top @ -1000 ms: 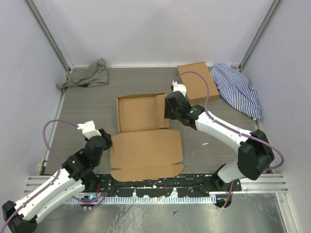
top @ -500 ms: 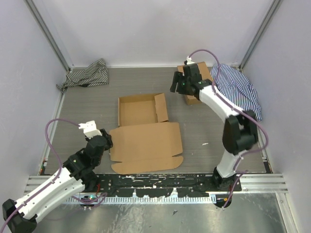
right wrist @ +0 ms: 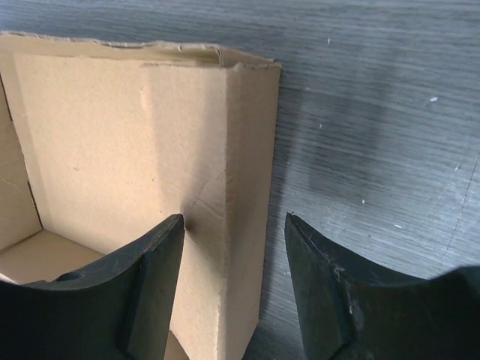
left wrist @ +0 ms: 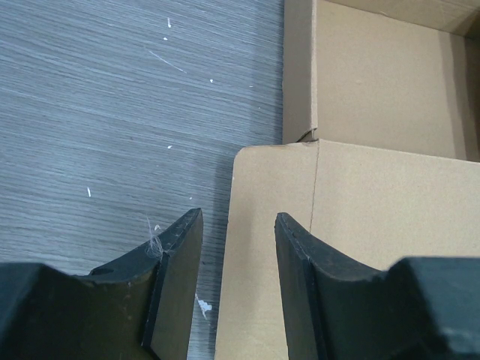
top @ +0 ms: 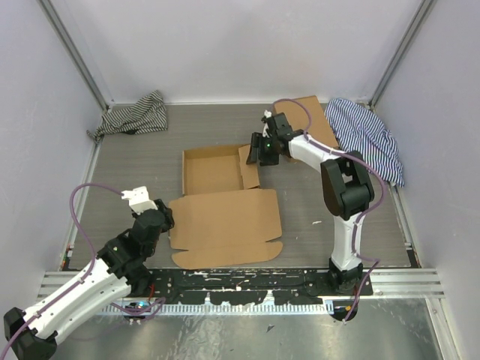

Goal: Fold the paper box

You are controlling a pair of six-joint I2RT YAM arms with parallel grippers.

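Parted and gripping nothing: right fingers [right wrist: 154, 292] set astride the raised side flap [right wrist: 236, 172] at the right end of the paper box [top: 225, 217], by all appearances lined up to pinch that flap and fold it inward. Parted and empty too: left fingers [left wrist: 176, 277] low over the left edge of the flat lid panel [left wrist: 360, 247], probably ready to steady or lift it. Spread open in the middle of the worktop [top: 135, 172] between both arms, within easy reach, apart from the smaller cardboard box [top: 311, 124] and striped cloths [top: 135, 114] at the back.
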